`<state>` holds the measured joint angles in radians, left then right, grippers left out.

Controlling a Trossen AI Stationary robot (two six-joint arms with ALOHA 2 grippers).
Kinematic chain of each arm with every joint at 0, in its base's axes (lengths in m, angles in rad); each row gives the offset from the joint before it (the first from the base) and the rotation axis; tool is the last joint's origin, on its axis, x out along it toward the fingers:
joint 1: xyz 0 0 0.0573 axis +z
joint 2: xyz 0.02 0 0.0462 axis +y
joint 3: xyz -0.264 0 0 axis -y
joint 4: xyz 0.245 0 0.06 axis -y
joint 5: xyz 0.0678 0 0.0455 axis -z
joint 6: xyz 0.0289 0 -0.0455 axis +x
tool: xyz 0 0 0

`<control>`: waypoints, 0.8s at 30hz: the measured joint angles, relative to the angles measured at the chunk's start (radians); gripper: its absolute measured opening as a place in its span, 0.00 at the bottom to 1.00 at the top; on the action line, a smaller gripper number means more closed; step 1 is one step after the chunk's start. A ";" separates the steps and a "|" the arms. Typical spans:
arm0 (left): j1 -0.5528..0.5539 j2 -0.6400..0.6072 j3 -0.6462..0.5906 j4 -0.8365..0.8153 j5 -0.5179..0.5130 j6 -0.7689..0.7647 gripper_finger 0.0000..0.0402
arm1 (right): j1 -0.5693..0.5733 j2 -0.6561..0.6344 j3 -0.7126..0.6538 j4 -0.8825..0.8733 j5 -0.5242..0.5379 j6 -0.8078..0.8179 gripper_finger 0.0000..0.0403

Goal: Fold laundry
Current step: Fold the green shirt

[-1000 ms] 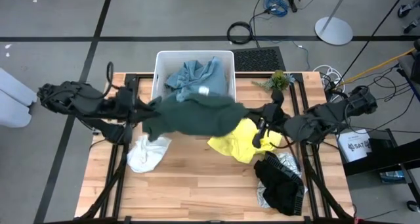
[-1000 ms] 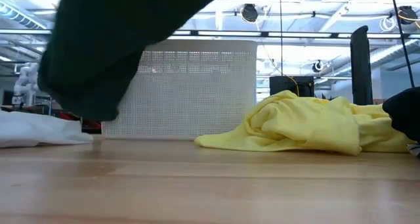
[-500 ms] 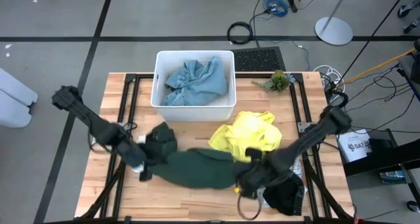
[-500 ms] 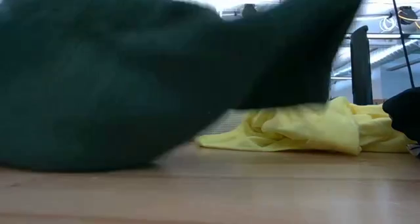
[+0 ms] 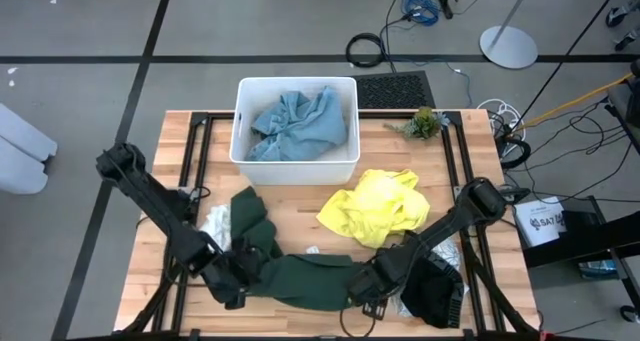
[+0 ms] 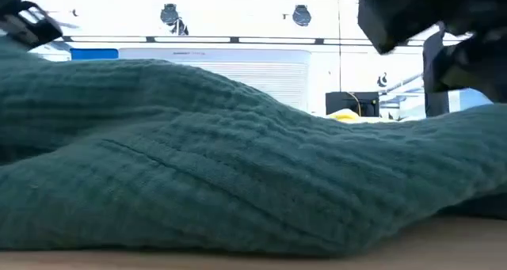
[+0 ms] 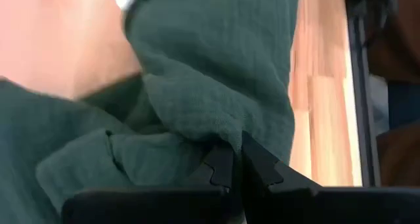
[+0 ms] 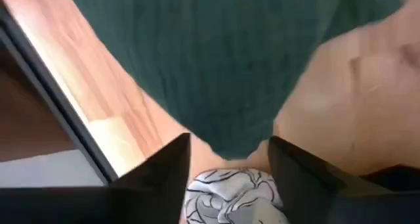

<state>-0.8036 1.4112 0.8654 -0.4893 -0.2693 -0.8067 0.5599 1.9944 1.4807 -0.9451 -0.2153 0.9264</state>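
The dark green crinkled cotton garment (image 5: pixel 300 276) lies stretched in a band along the front edge of the wooden desk (image 5: pixel 300 206), with one bunched end running up toward the left edge. The left gripper (image 7: pixel 231 168) has its jaws clenched on a fold of that green cloth near the front-left corner. The right gripper (image 8: pixel 226 159) sits at the other end of the garment, toward the front-right; its jaws stand released, with the green hem lying just ahead of them and not held.

The folding looks barely begun. The green piece is laid out, still wrinkled and not squared, and no fold is made in it. The bright yellow soft garment (image 5: pixel 378 207) sits crumpled right of centre, the black cloth (image 5: pixel 435 291) and the grey-white cloth with dark line pattern (image 8: pixel 230 196) are heaped at the front-right corner, a small white cloth (image 5: pixel 215 221) peeks out beside the green one near the left edge, and the light blue cloth (image 5: pixel 295 121) is still heaped in the white plastic tub (image 5: pixel 240 121) at the back edge. No folded stack shows anywhere.

In the low view the green cloth fills the middle and lower part of the picture and hides the desk behind it. From above, both grippers' fingertips are lost against the dark fabric, and how much of the white cloth lies under the green one cannot be made out.
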 joint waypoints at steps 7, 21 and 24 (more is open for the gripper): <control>-0.004 0.017 0.000 0.041 0.009 0.000 0.02 | -0.035 -0.114 0.001 0.010 0.171 -0.017 0.61; -0.018 0.015 0.000 0.062 0.015 0.001 0.02 | -0.104 -0.043 0.001 0.071 0.151 -0.077 0.60; -0.019 0.015 0.000 0.064 0.018 0.001 0.02 | -0.102 -0.022 0.001 0.069 0.129 -0.078 0.60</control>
<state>-0.8227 1.4261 0.8654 -0.4255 -0.2517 -0.8059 0.4576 1.9723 1.4815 -0.8761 -0.0862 0.8486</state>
